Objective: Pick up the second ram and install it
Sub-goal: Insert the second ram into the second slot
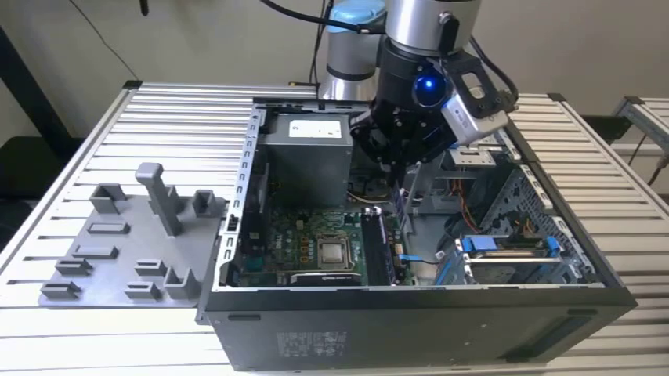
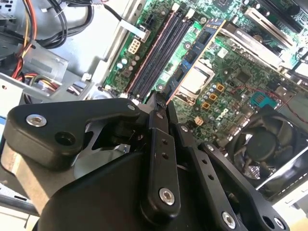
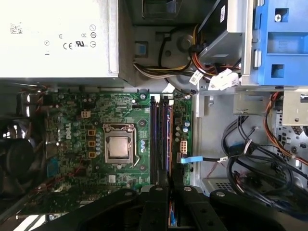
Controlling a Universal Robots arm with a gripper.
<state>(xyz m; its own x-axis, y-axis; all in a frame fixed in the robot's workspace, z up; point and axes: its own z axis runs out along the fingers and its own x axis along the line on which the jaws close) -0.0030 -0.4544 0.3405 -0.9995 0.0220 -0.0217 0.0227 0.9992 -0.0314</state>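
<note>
The hand is seen at the mouth of the open case, high over the board, with its fingers pressed together on the ram, which hangs edge-down below them. In the first wrist view the ram's thin edge runs out from between the fingers, over the slots beside the socket.

In that view one slot seems already filled and the ram appears lined up with a neighbouring one, though which slot cannot be told for certain.

For a clean seating, the ram should be kept parallel to the slot along its whole length and held upright. The end latches should be judged open before any pressure is given. Force is best applied straight down and evenly; a tilted stick is likely to bind at one end. The cables beside the hand lie clear of the slots. The grey tray stands on the tabletop, well apart from the hand.
</note>
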